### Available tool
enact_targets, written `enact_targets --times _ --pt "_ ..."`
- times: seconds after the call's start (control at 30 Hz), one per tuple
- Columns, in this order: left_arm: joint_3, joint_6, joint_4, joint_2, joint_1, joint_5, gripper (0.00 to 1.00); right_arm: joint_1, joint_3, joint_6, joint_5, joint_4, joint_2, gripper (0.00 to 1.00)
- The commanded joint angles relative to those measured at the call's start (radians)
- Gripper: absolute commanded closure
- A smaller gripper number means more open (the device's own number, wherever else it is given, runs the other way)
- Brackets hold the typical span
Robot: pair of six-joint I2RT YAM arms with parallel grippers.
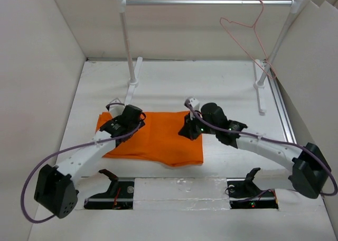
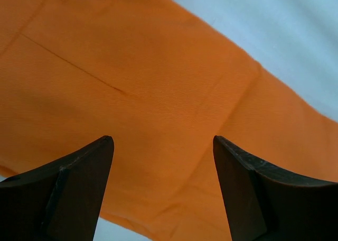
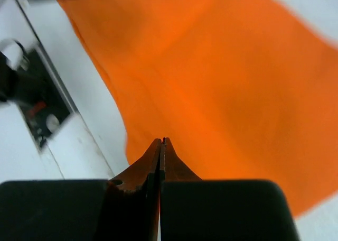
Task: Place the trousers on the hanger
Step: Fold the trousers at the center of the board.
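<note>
Lying flat on the white surface (image 1: 211, 87), the orange trousers (image 1: 158, 140) are folded. The left hand (image 2: 163, 140) is wide open just above them. The right hand (image 3: 162, 141) is pinched closed, holding nothing. The hanger (image 1: 254, 28) hangs on the rail (image 1: 206, 2) at the back.

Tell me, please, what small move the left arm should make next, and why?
Probably lower the left gripper onto the trousers and close its fingers on a fold. The fingers stand open over the flat orange cloth, holding nothing, and the hanger hangs bare on the rail, so the cloth must first be gripped.
</note>
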Motion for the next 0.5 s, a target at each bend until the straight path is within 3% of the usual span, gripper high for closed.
enact_targets --times 0.0,0.3,0.43,0.47 --pt "-0.032 0.048 0.189 0.07 0.115 0.148 0.28 -0.057 -0.158 -0.04 0.02 -0.05 -0.061 1.0" --pt "-0.256 0.135 0.332 0.107 0.528 0.401 0.29 -0.135 -0.38 -0.014 0.031 -0.017 -0.035 1.0" --pt "-0.261 0.158 0.329 0.07 0.576 0.451 0.28 -0.151 -0.306 -0.048 -0.017 -0.072 -0.035 1.0" --pt "-0.239 0.163 0.312 0.058 0.576 0.455 0.28 -0.137 -0.257 -0.068 -0.02 -0.157 -0.049 1.0"
